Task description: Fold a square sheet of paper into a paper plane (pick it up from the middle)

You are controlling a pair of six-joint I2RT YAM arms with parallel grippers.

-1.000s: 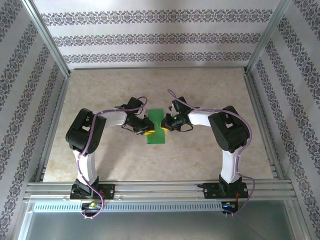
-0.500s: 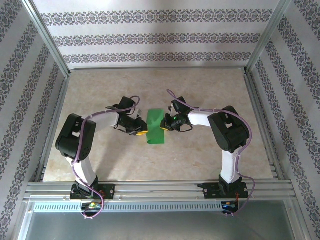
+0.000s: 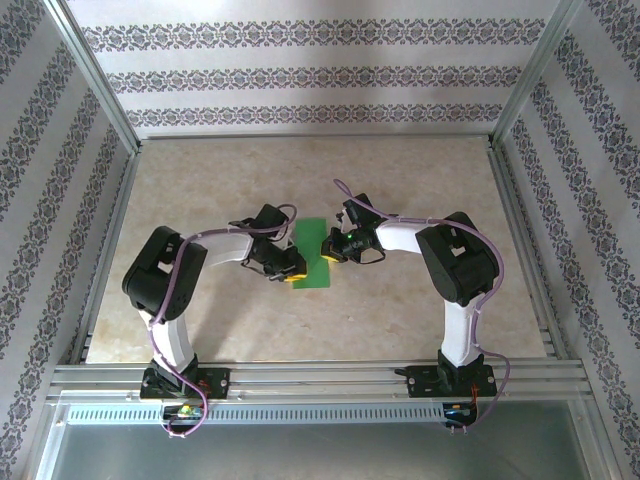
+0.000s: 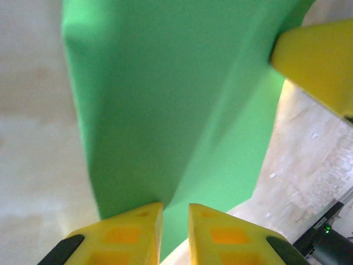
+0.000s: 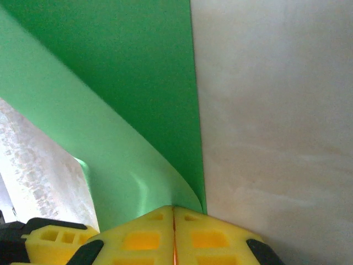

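**Green sheet half-doubled, held from the right long side only**

The square sheet of paper (image 3: 312, 255) lies mid-table as a narrow strip, its long axis running near to far and leaning slightly to the right at the far end. In the right wrist view it is doubled. A lower layer lies flat with a straight edge on the table, and an upper layer (image 5: 83, 143) curves up and over it, not yet pressed to a crease.

The right gripper (image 3: 329, 251) meets the strip's right long edge about halfway along. Its fingers are pressed together on the paper where the curl begins. The left gripper (image 3: 291, 272) sits at the left long edge, toward the near end. In the left wrist view its fingertips (image 4: 138, 226) are nearly together, with a narrow slot between them and green showing in it. I cannot tell whether they actually bite the sheet.

The grippers face each other across the short width, and both touch or almost touch the strip. My judgement is that the next move must lay the raised layer down along the long axis. The table (image 3: 420, 190) is open to the far side and to both sides, and the frame walls are well apart. Near the strip, the two wrists crowd each other.
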